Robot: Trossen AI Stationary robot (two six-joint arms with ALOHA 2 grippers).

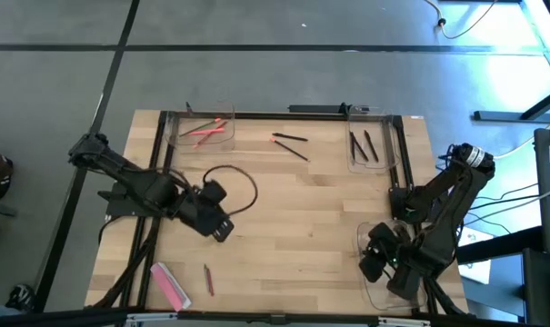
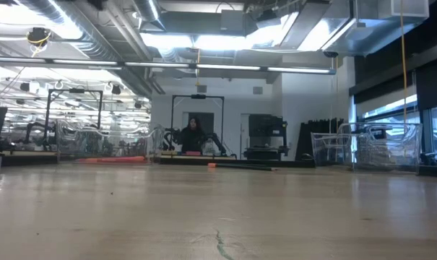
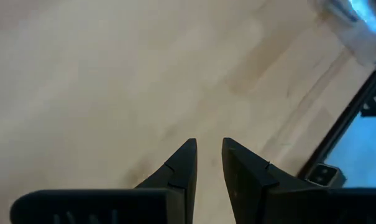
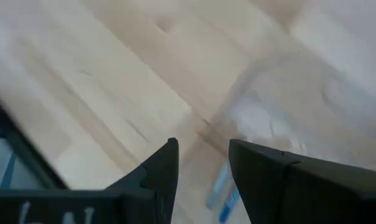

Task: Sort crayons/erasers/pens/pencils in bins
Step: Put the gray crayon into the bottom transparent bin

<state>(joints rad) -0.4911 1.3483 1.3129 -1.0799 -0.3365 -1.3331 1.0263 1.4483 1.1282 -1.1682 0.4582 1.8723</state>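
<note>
Wooden table [image 1: 284, 218], loose pens [image 1: 291, 145] lying diagonally

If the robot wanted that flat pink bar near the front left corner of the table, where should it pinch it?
Probably across its narrow width, near the middle, coming straight down from above. The pink bar lies flat on the table, long and slanted, so its two long edges offer parallel faces. The left gripper is nearer; its fingers would turn to straddle the slant.
</note>
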